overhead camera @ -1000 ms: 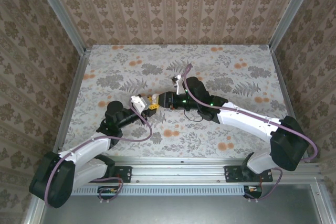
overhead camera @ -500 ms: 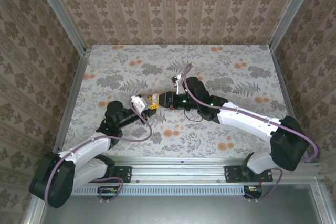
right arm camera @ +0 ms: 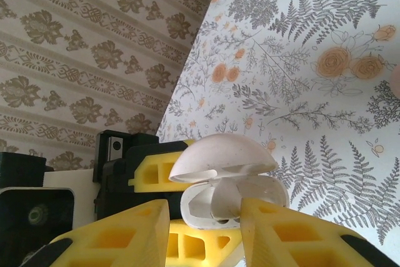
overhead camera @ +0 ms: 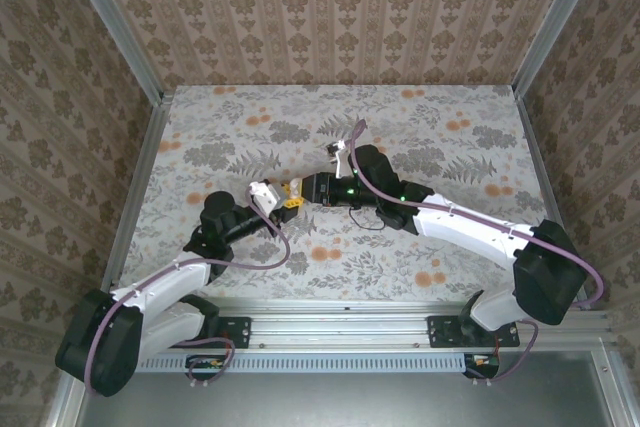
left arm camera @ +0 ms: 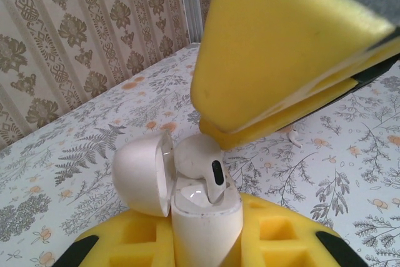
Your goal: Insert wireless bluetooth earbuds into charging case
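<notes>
A tiny white rounded earbud (left arm camera: 199, 159) stands half inside the small white plastic charging case (left arm camera: 206, 223), whose round lid (left arm camera: 142, 173) is flipped open.
The yellow foam left fingers (left arm camera: 119, 245) are squeezed tight on the case, over the flower-patterned desk (left arm camera: 350, 173). The yellow right fingers (left arm camera: 281, 48) sit at the earbud's top; I cannot tell if they pinch it. A second tiny white piece (left arm camera: 294, 137) lies on the desk behind.

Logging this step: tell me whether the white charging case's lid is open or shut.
Open. The white rounded charging case has its domed lid swung back, and a white earbud sits partly in its well.
</notes>
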You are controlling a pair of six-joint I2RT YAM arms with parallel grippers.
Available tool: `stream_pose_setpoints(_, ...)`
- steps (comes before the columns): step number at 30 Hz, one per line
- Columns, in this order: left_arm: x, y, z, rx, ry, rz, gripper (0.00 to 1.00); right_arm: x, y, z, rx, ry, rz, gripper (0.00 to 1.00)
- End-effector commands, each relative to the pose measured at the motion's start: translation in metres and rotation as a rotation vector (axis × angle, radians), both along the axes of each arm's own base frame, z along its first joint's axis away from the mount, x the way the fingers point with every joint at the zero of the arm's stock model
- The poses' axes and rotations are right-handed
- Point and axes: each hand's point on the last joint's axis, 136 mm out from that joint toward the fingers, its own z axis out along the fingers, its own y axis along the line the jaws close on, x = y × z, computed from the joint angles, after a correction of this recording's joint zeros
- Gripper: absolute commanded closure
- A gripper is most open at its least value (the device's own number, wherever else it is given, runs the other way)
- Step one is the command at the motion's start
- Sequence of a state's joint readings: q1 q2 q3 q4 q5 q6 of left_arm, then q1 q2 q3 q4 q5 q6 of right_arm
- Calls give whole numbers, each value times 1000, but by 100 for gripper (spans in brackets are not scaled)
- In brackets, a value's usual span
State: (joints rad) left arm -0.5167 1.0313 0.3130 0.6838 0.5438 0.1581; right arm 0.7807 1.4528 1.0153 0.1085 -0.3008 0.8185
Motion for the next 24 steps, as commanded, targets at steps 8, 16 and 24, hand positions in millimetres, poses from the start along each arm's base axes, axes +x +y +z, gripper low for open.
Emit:
stream_pose_setpoints(8,-2,-6,23,-32,-54,-29,92,4,12,17,59,-17,28,64)
stream_pose_setpoints(16,-2,-6,22,-30,-51,-33,92,4,16,23,77,-34,47,65)
stream_pose_setpoints(24,-2,-6,24,-33,-51,-34,92,4,21,25,93,-40,73,65)
